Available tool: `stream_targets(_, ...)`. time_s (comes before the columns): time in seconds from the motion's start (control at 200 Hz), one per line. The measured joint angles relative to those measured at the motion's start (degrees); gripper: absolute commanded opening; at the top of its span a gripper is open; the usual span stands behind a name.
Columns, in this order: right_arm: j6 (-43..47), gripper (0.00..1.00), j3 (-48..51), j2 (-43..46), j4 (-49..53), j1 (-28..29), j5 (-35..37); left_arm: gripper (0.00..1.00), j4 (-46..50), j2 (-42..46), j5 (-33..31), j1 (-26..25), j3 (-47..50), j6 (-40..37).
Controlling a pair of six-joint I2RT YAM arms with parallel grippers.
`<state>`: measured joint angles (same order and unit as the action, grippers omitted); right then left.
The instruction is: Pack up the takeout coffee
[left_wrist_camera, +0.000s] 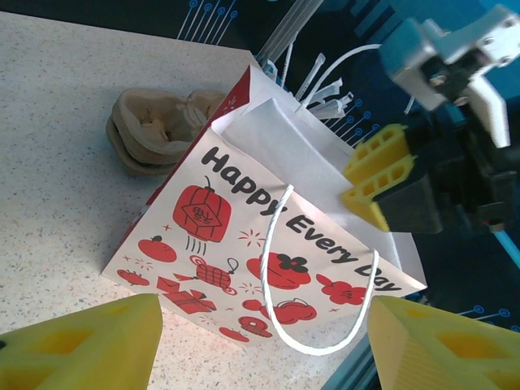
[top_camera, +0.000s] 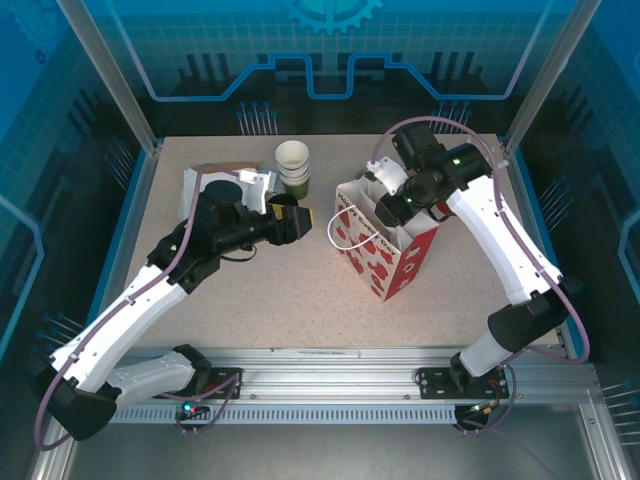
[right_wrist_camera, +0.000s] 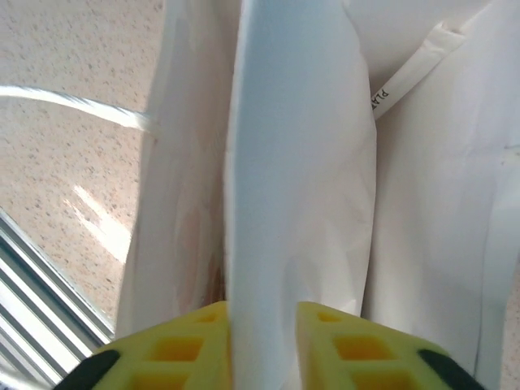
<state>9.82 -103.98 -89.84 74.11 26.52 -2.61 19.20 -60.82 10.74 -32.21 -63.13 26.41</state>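
Note:
The white gift bag (top_camera: 385, 250) with red prints stands upright right of centre, mouth up; "Happy Every Day" reads across its face (left_wrist_camera: 244, 244). My right gripper (top_camera: 392, 208) sits at the bag's top rim. Its yellow fingers (right_wrist_camera: 175, 349) stand a narrow way apart, with a white fold of paper inside the bag between them, touching both. My left gripper (top_camera: 298, 219) hovers left of the bag, pointing at it. It (left_wrist_camera: 264, 317) stands wide open with nothing between its fingers. The takeout coffee is out of view.
A stack of lidless green cups (top_camera: 293, 165) stands at the back, behind my left gripper. Tan pulp cup carriers (left_wrist_camera: 158, 130) lie beyond the bag. Flat pale items (top_camera: 192, 185) lie at the back left beside the left arm. A metal rail (top_camera: 320, 365) runs along the near edge.

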Motion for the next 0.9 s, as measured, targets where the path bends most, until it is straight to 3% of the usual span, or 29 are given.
stream_targets(0.16, -0.76, 0.03, 2.95, 0.59, -2.32, -0.26, -1.03, 0.69, 0.07, 0.00, -0.50, 0.00, 0.57, -0.04)
stream_targets(0.375, -1.29, 0.08, 5.18, -4.17, -4.81, -0.33, -1.44, 0.70, 0.02, 0.00, -0.61, 0.00, 0.68, -0.04)
stream_targets(0.635, -2.43, 0.38, 5.20, -3.04, -5.22, -0.33, -2.12, 0.72, 0.02, 0.00, -1.51, 0.24, 0.81, -1.16)
stream_targets(0.76, -3.43, 0.49, 4.55, 1.31, -5.73, -0.33, -1.90, 0.75, 0.00, 0.24, -3.32, 1.11, 2.12, -1.81)
stream_targets(0.825, -4.44, 0.65, 4.39, 4.59, -6.67, -0.44, -1.66, 0.77, -0.02, 0.57, -4.68, 1.92, 3.39, -2.47)
stream_targets(0.9, -5.31, 0.70, 4.42, 8.68, -8.20, -1.05, -1.27, 0.81, -0.17, 1.55, -6.97, 2.93, 5.40, -2.82)
